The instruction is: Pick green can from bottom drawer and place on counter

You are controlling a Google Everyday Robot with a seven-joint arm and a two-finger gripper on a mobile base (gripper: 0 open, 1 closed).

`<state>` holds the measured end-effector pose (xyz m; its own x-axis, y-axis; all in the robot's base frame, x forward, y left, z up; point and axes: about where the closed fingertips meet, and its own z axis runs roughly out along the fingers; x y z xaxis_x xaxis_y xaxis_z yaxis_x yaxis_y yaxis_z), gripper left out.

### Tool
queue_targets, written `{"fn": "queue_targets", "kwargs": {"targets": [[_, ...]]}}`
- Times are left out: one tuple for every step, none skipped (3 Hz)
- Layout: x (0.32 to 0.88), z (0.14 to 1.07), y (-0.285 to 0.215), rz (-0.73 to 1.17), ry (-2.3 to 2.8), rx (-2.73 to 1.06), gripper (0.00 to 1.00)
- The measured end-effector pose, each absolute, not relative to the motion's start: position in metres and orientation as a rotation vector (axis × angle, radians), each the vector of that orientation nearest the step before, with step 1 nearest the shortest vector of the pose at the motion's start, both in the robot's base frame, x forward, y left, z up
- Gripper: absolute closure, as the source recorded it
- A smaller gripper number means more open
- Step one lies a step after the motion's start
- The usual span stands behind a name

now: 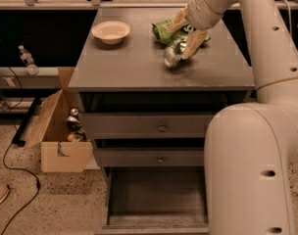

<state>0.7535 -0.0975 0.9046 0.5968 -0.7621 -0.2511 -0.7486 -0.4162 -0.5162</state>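
Note:
The green can [172, 56] is tilted, with its silver end towards me, low over the counter [134, 67] right of the middle. My gripper [185, 37] comes in from the upper right and is opening around the can, with tan fingers [193, 41] on either side. I cannot tell whether the can touches the counter. The bottom drawer [156, 199] is pulled open and its grey floor is bare.
A crinkled green snack bag [164, 29] lies just behind the gripper. A white bowl [111, 31] sits at the counter's back left. The two upper drawers [161, 127] are closed. A cardboard box [61, 131] stands on the floor to the left. My arm [257, 146] fills the right side.

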Motion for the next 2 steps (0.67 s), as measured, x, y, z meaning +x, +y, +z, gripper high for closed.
{"fn": "queue_targets", "kwargs": {"targets": [[0.756, 0.899, -0.095, -0.004, 1.196, -2.218, 0.00], [0.757, 0.898, -0.107, 0.002, 1.220, -2.188, 0.00]]}}
